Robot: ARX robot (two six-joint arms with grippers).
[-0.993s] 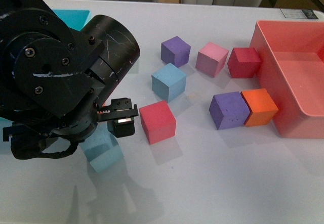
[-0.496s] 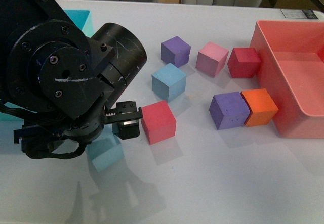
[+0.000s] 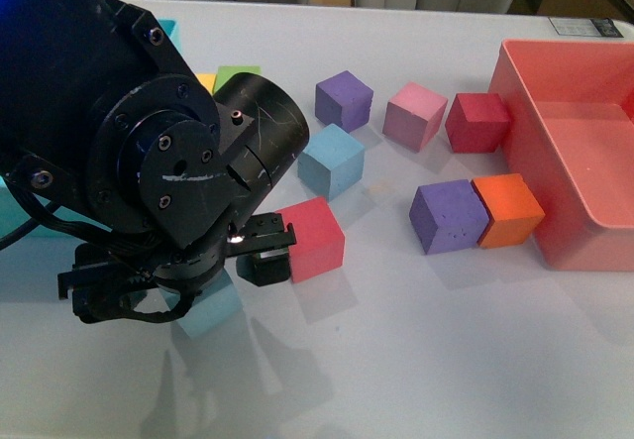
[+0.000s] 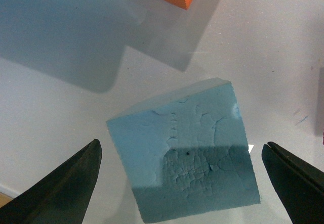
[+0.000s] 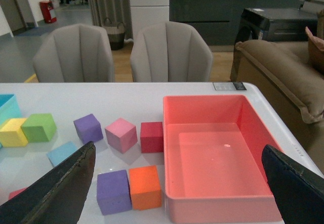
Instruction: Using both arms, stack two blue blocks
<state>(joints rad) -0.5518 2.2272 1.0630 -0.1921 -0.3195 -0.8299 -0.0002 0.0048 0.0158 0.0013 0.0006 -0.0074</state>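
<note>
One light blue block (image 3: pixel 330 160) sits free in the middle of the white table; it also shows in the right wrist view (image 5: pixel 62 153). The other blue block (image 3: pixel 210 312) lies near the front left, mostly hidden under my bulky black left arm (image 3: pixel 158 162). In the left wrist view this block (image 4: pixel 185 148) lies tilted between the two spread fingers of my left gripper (image 4: pixel 181 149), which is open and not touching it. One finger (image 3: pixel 265 261) shows beside a red block (image 3: pixel 315 239). My right gripper (image 5: pixel 178 150) is open and empty, high above the table, outside the front view.
A coral bin (image 3: pixel 594 231) stands at the right. Purple (image 3: pixel 344 99), pink (image 3: pixel 415 114), dark red (image 3: pixel 476 122), a second purple (image 3: pixel 449 215) and orange (image 3: pixel 508 209) blocks lie around the middle. Green (image 3: pixel 238 74) and yellow (image 3: pixel 205 80) blocks sit behind the left arm.
My left arm has shifted right, and its finger now sits next to the red block. The green and yellow blocks behind it have come into view. No block has moved.
</note>
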